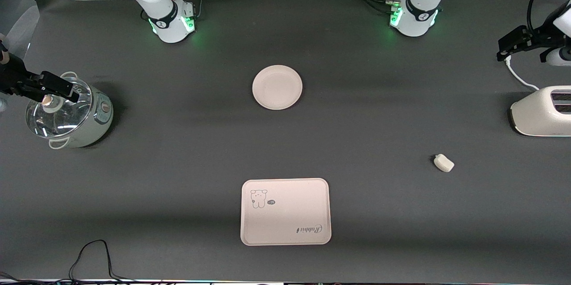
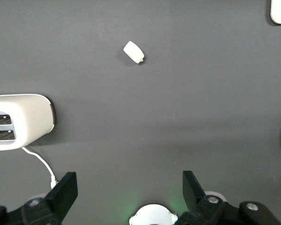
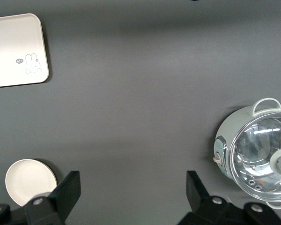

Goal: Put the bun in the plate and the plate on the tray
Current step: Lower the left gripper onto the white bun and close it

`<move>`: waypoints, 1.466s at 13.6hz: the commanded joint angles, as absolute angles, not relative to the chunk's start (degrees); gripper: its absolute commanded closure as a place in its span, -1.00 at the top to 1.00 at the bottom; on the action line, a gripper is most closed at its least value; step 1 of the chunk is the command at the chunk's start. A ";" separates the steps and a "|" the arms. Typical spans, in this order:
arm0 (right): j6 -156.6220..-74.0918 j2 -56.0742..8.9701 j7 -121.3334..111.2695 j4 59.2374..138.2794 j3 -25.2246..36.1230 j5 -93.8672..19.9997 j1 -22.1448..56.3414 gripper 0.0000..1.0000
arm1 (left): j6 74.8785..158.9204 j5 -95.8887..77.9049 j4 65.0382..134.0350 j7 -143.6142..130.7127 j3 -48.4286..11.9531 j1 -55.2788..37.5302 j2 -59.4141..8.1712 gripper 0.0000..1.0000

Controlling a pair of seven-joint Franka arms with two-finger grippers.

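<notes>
The round cream-pink plate (image 1: 277, 87) lies empty at the middle of the table, nearer the arms' bases. The rectangular tray (image 1: 285, 212) with bear drawing and script lies nearer the front camera and holds nothing. The small off-white bun (image 1: 443, 163) lies on the table toward the left arm's end, nearer the camera than the toaster. My left gripper (image 1: 508, 48) is open and empty, up in the air by the toaster; its wrist view shows the bun (image 2: 134, 52) well away from the gripper (image 2: 130, 190). My right gripper (image 1: 62, 86) is open and empty, up by the pot. Its wrist view shows the gripper (image 3: 131, 192), the plate (image 3: 30, 182) and the tray (image 3: 16, 49).
A pale green pot with a glass lid (image 1: 67, 113) stands at the right arm's end. A white toaster (image 1: 542, 111) with a white cable (image 1: 519, 77) stands at the left arm's end. A black cable (image 1: 89, 254) lies near the table's front edge.
</notes>
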State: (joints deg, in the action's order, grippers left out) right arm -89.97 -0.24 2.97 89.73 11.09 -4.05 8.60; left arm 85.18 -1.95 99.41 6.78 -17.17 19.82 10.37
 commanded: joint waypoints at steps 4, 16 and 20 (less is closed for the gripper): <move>-89.30 -0.18 3.60 88.15 11.34 -4.31 8.70 1.00 | 85.60 -2.64 98.00 7.73 -17.31 20.30 9.93 1.00; -89.38 -9.65 3.69 83.93 10.63 -4.13 9.14 1.00 | 134.78 7.21 105.19 -4.65 -17.31 16.00 -28.01 1.00; -89.73 -10.99 3.69 83.50 10.99 -6.66 8.79 0.99 | 141.15 13.00 108.54 -5.97 -17.14 16.52 -31.54 1.00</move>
